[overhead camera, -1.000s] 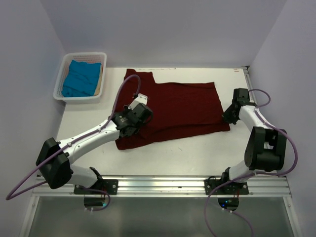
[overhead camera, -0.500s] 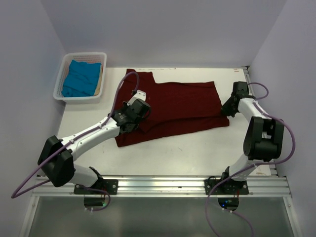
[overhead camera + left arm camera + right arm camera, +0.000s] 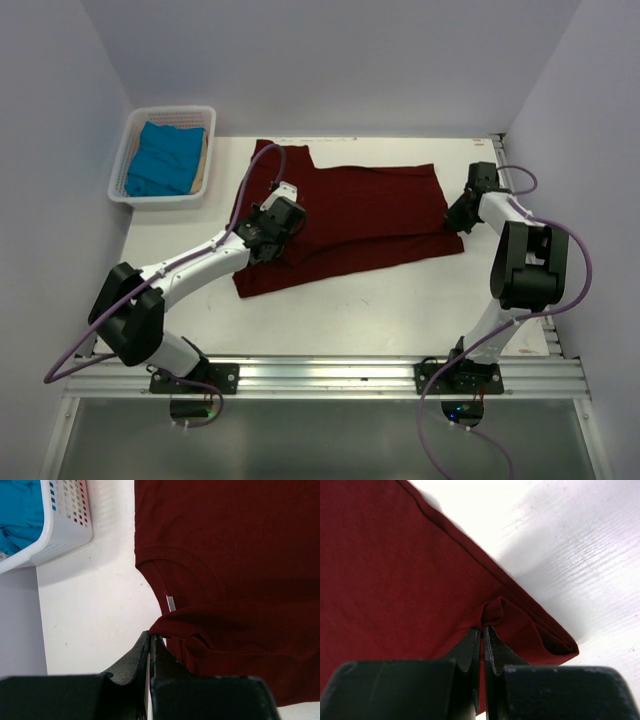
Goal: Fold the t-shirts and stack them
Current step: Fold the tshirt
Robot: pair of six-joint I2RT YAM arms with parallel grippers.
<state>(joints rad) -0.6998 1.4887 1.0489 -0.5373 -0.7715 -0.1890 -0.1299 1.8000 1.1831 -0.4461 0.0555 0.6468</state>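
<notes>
The maroon t-shirt (image 3: 350,215) lies spread on the desk (image 3: 340,310), nearer the far edge than the near one. Its long axis runs left to right, with the neck end at the left, the hem end towards the right edge, and one sleeve (image 3: 281,156) pointing at the far edge. The teal t-shirt (image 3: 165,158) sits bunched in the white basket (image 3: 121,191) at the far left corner, well apart from the maroon one.

From above, the left gripper (image 3: 272,224) sits over the shirt's left part and the right gripper (image 3: 460,216) at its right edge, but that view does not show how the jaws stand. The wrist views do. The left one shows the jaws pressed together on the tip of a doubled-over flap of maroon cloth, just below the curved neckline (image 3: 172,555) and its small white label (image 3: 171,603), with the basket's corner at the upper left. The right one shows the jaws closed narrow on a small raised pucker at the shirt's edge, where the cloth lies in two layers, with bare desk beyond
</notes>
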